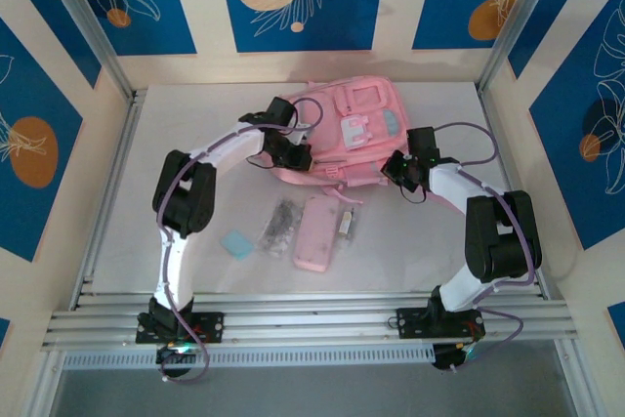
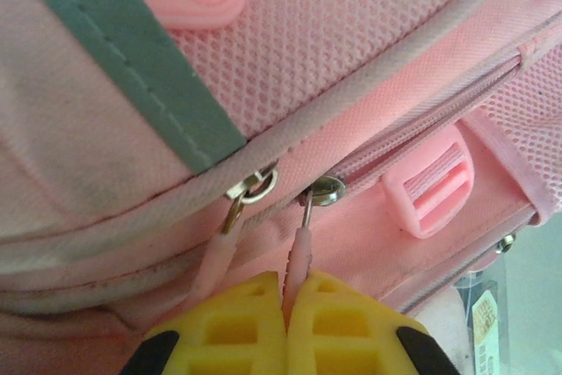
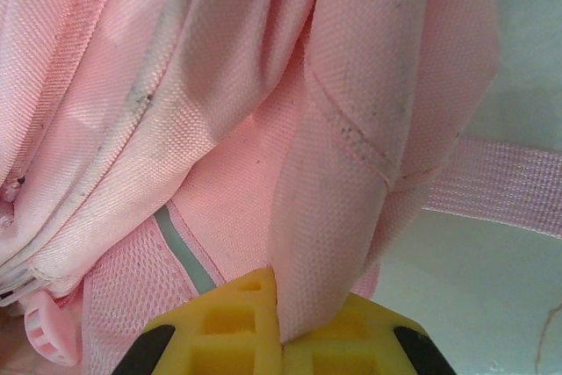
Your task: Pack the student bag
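Observation:
The pink student bag (image 1: 347, 129) lies flat at the back middle of the table, front pockets up. My left gripper (image 1: 290, 151) is at its left lower edge, shut on a pink zipper pull (image 2: 301, 256) whose metal slider (image 2: 323, 189) sits on the zipper line. A second pull (image 2: 230, 221) hangs free beside it. My right gripper (image 1: 402, 171) is at the bag's right lower side, shut on a fold of the bag's pink fabric (image 3: 351, 217). A pink strap (image 3: 500, 183) runs off to the right.
In front of the bag lie a flat pink pencil case (image 1: 317, 233), a small clear packet with dark bits (image 1: 281, 225), a light blue eraser-like block (image 1: 236, 243) and a small labelled item (image 1: 345, 225). Metal rails (image 1: 312, 319) edge the table front.

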You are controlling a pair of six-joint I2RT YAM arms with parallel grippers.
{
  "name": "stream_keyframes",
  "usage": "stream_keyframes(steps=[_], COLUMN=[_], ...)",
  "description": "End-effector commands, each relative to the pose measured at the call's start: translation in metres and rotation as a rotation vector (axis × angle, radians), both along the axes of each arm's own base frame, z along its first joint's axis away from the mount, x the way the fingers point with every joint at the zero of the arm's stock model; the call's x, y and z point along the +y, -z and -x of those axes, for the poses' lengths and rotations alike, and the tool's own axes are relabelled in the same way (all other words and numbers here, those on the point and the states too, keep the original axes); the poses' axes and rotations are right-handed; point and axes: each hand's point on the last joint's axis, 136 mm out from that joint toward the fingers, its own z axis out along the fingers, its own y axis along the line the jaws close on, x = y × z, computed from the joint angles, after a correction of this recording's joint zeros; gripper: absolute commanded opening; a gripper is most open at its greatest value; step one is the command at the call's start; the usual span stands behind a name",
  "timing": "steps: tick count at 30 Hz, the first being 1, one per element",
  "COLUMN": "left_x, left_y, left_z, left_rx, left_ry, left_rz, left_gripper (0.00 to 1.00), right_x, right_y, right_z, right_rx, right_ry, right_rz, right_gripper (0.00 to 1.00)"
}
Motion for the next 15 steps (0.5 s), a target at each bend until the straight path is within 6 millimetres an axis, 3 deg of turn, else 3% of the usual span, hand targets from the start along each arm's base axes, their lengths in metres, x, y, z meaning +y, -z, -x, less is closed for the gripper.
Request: stream_keyframes(steps=[1, 4, 6, 12, 13, 15], left_x=[0.091, 0.107, 0.104, 0.044, 0.032, 0.013], left_y=[-0.013, -0.028, -0.039, -0.071, -0.078, -0.090], left_z=[-0.028, -0.026, -0.020, 0.005, 0.007, 0.010], left_rx=[-0.088, -0.126, -0.124, -0.079, -0.086, -0.104], left_ry=[-0.170, -0.181, -0.173, -0.086, -0.067, -0.042], left_rz=[-0.237, -0.295, -0.269, -0.016, 0.014, 0.057], left_gripper=[0.00, 0.00, 0.00, 0.00, 0.00, 0.00], right_x=[-0.058, -0.069, -0.071, -0.049, -0.043, -0.033], right_y=[-0.007, -0.011, -0.017, -0.037, -0.041, -0.047], right_z=[-0.014, -0.027, -0.037, -0.062, -0.062, -0.059], right_rx=[-0.020, -0.034, -0.050, -0.099, -0.107, -0.113], right_ry=[0.144, 0.160, 0.160, 0.085, 0.068, 0.048], right_rz=[0.139, 0.139, 0.129, 0.032, 0.008, -0.038], right_gripper=[0.00, 0.00, 0.00, 0.00, 0.05, 0.27])
